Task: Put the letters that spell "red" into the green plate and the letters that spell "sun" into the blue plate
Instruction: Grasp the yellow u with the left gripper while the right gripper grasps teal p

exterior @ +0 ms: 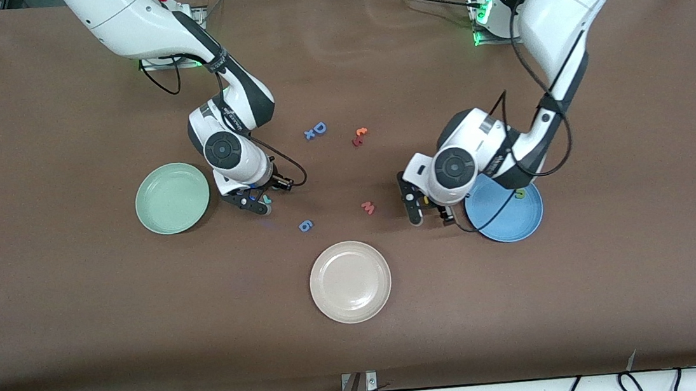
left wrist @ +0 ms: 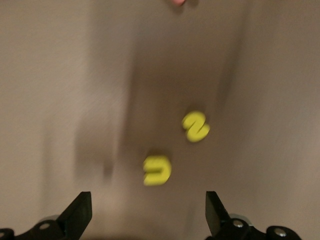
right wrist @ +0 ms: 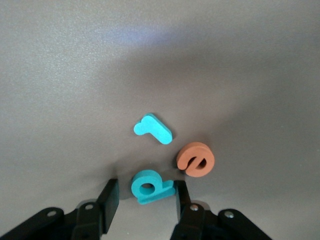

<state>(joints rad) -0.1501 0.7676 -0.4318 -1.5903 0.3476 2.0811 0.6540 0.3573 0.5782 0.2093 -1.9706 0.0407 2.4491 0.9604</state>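
Fingers of right tool (right wrist: 145, 202) straddle teal "d" (right wrist: 150, 187) on desk beside green plate (exterior: 172, 198), not yet pinching; left tool (left wrist: 147, 212) spread over yellow "n" (left wrist: 196, 126) & "u" (left wrist: 157, 170), near blue plate (exterior: 510, 218), ready for a pick.

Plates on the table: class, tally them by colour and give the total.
green plate: 1
blue plate: 1
cream plate: 1
Total: 3

Front camera high, faces robots, whole table (exterior: 82, 349); wrist cameras close, looking down past each tool.
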